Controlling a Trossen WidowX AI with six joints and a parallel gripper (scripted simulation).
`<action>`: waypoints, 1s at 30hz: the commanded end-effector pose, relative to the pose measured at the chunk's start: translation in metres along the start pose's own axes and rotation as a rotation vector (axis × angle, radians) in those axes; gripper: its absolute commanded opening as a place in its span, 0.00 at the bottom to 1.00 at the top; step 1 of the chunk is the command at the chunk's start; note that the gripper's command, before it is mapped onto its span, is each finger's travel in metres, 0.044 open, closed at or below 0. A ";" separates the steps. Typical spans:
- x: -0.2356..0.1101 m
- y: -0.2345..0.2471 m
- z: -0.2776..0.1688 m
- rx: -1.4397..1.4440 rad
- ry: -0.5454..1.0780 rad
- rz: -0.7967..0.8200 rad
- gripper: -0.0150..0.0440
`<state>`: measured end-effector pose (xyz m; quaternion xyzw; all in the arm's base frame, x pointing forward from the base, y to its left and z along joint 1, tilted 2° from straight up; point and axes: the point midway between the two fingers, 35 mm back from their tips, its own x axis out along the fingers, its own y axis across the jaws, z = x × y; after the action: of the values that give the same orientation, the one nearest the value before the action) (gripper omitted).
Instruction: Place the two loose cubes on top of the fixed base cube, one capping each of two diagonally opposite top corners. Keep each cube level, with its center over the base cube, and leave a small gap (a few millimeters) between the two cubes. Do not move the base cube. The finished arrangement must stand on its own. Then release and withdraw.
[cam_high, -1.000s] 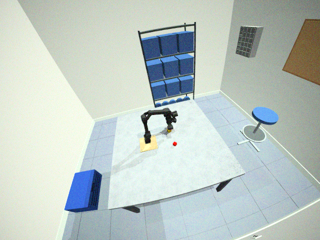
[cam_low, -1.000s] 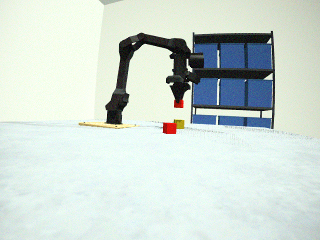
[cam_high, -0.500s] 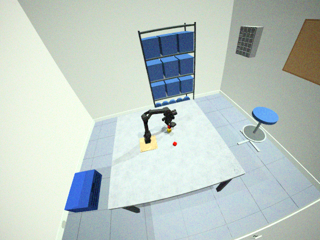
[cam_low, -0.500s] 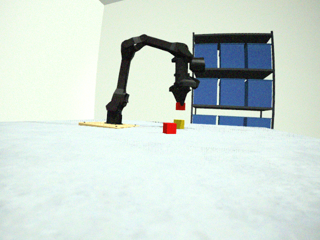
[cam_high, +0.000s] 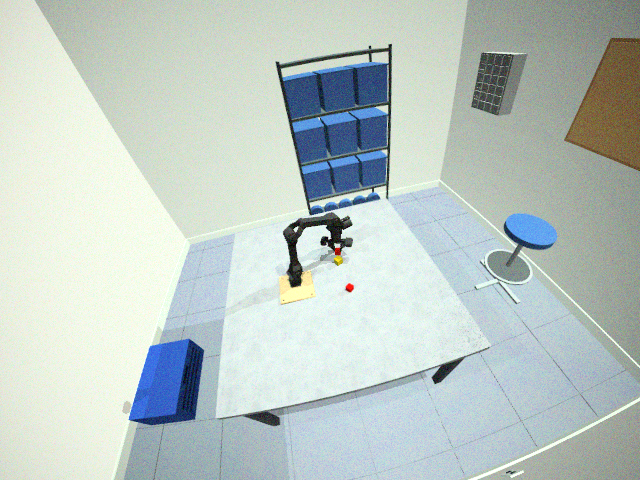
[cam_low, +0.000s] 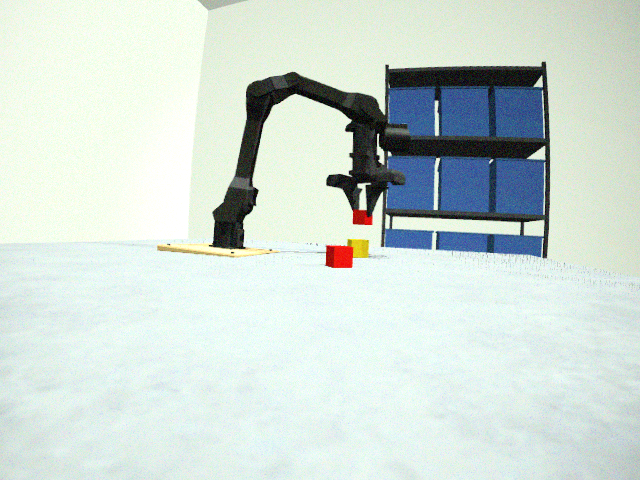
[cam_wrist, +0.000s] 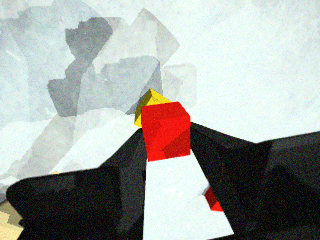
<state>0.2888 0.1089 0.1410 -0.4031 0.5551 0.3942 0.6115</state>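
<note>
The pincer (cam_low: 362, 209) points straight down and pinches a red cube (cam_low: 362, 217) between its two dark fingertips, holding it in the air above the bench (cam_low: 310, 361). In the exterior view the held cube hangs directly over the yellow base cube (cam_low: 358, 248), with open space between the two. The wrist view shows the same cube (cam_wrist: 166, 131) gripped at the finger ends, and a corner of the yellow base cube (cam_wrist: 150, 102) peeks out from behind it at about 11 o'clock. In the top view, the second red cube (cam_high: 349, 287) rests on the bench, at roughly 5 o'clock from the base cube (cam_high: 338, 260) and apart from it. The arm rises from a tan mounting plate (cam_high: 296, 288) at about 8 o'clock from the base cube.
</note>
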 end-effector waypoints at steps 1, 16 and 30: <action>0.004 0.002 0.004 -0.111 0.008 0.003 0.43; 0.007 0.003 0.004 -0.119 0.007 0.003 0.43; 0.030 0.003 0.005 -0.129 0.007 0.003 0.43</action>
<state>0.2908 0.1171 0.1165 -0.4400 0.5291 0.4278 0.5860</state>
